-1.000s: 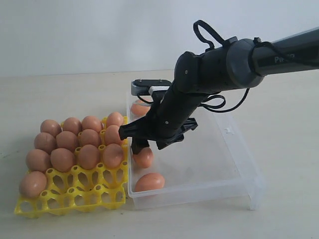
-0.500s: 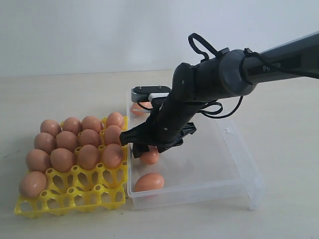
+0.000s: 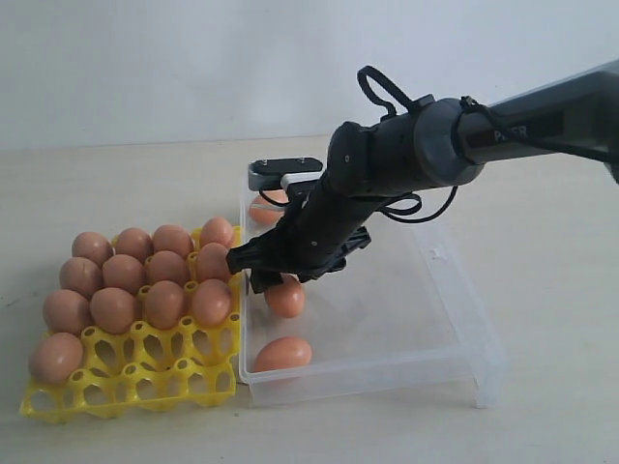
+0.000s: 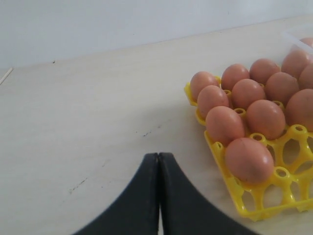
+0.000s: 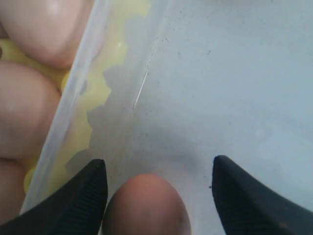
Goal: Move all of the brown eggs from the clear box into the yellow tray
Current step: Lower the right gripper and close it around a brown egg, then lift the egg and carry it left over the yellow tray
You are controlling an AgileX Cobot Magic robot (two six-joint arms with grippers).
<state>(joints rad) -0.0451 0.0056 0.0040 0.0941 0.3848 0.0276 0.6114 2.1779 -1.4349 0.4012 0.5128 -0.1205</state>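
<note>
The right gripper [image 5: 159, 166] stands partly open astride one brown egg [image 5: 145, 208] lying by the left wall of the clear box [image 3: 406, 300]. Whether its pads touch the egg is hard to tell. A second egg [image 3: 282, 353] lies near the box's front-left corner, and a third egg [image 3: 263, 211] at its far-left corner. Thirteen more eggs [image 3: 162, 303] sit in the yellow tray [image 3: 145, 382], just beside the box. The left gripper [image 4: 159, 191], pinched shut and empty, hangs over the table [image 4: 73, 122] near the tray's edge.

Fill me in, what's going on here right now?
The right gripper is open and low inside the clear box, its fingers either side of a brown egg but not yet closed on it. A front egg and a back egg also lie in the box. About thirteen eggs sit in the yellow tray. The left gripper is shut, off beside the tray.
</note>
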